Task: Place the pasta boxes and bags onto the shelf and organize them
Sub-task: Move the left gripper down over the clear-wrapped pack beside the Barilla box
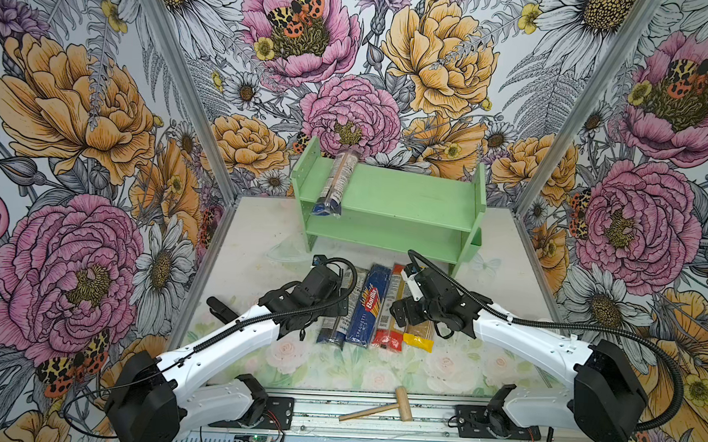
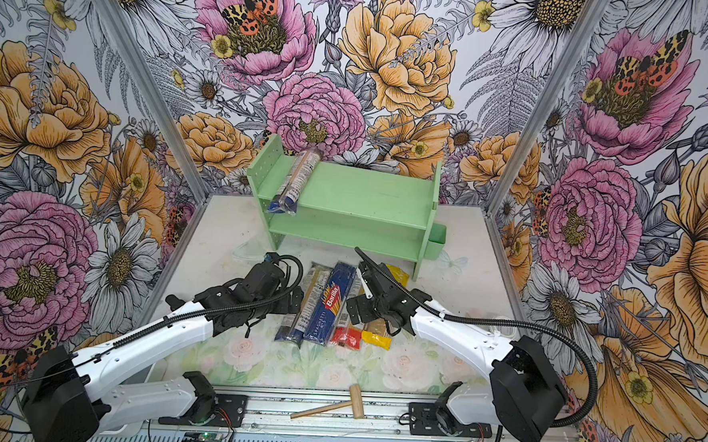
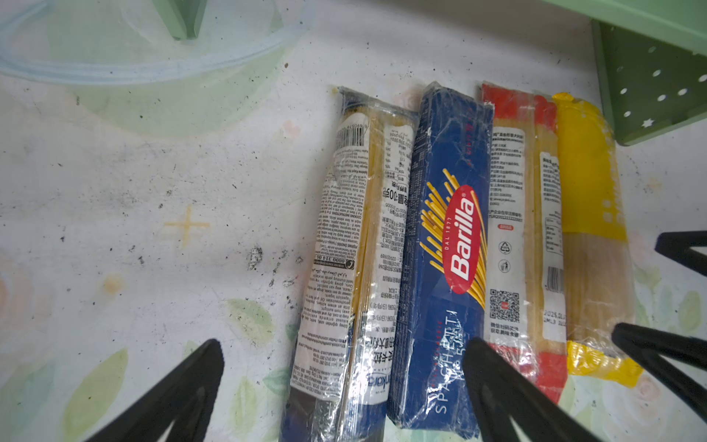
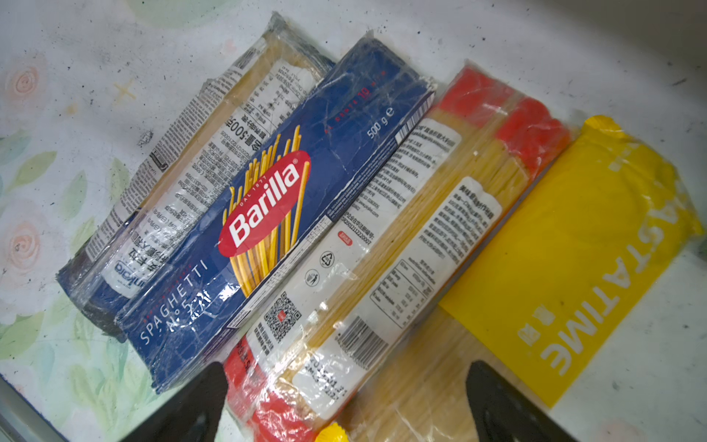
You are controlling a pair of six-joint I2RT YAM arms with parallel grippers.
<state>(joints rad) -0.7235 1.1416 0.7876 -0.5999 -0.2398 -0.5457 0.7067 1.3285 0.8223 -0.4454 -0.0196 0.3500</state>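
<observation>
The mint-green shelf [image 1: 391,199] [image 2: 357,197] stands at the back of the table. One clear blue-ended bag [image 1: 334,181] lies on its top tier at the left, overhanging the front edge. In front of the shelf a row lies side by side: a blue-ended bag [image 3: 355,248], the dark blue Barilla box [image 3: 451,237], a red-ended bag [image 4: 413,229] and a yellow bag [image 4: 574,260]. My left gripper [image 3: 344,382] hovers open over the blue-ended bag and the Barilla box. My right gripper [image 4: 348,402] hovers open over the red-ended and yellow bags. Neither holds anything.
A small wooden mallet [image 1: 400,404] lies near the table's front edge on the rail. A green bin [image 2: 436,241] hangs on the shelf's right side panel. Flowered walls enclose the table on three sides. Both arms reach in from the front corners and stand close together over the row.
</observation>
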